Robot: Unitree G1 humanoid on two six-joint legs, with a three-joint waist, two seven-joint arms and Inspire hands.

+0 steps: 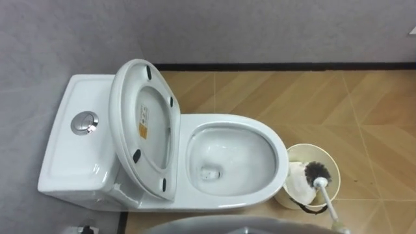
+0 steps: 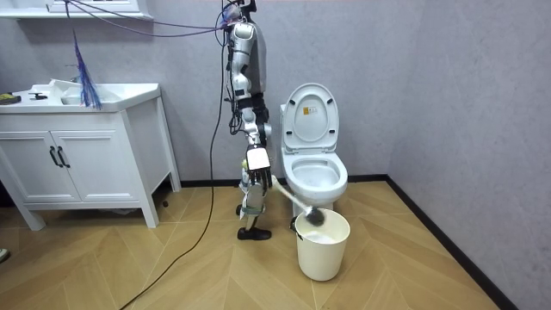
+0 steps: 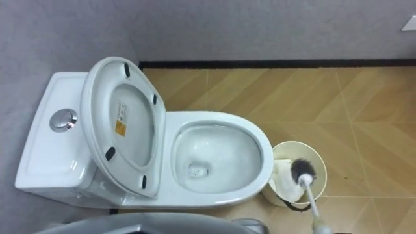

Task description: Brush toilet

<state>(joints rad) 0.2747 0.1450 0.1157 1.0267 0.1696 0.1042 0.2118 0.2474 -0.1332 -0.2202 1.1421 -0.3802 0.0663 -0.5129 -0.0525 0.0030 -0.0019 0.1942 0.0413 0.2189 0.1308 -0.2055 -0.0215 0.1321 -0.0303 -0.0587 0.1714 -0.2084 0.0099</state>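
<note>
The toilet brush (image 1: 317,173) is away from the toilet, so scrubbing has not started; I judge this to be the dip or pick-up step. In the room view the robot stands beside the toilet with its right hand (image 2: 257,162) low at its side. The brush's thin white handle meets that hand, but whether the hand is clasped round it I cannot tell.

From the hand the handle slants down and forward to a round head of dark bristles. The head is over the mouth of a cream plastic bucket (image 1: 325,156), at about rim height. Next to it is a white lump I cannot identify. The bucket is a plain smooth cylinder on the herringbone wood floor (image 1: 377,130).

Ahead and to the left of the hand, just beside the bucket, is the oval bowl (image 1: 276,153), glossy white ceramic with a little water at the bottom. Further left, the seat and lid (image 1: 146,123) are tipped up against the boxy tank (image 1: 75,149). The seat's underside shows dark rubber bumpers. On the tank top is a round chrome flush button (image 1: 84,122).

The next move is to push the head down inside the bucket. The glaze looks slick, so the bristles will need firm pressure.
</note>
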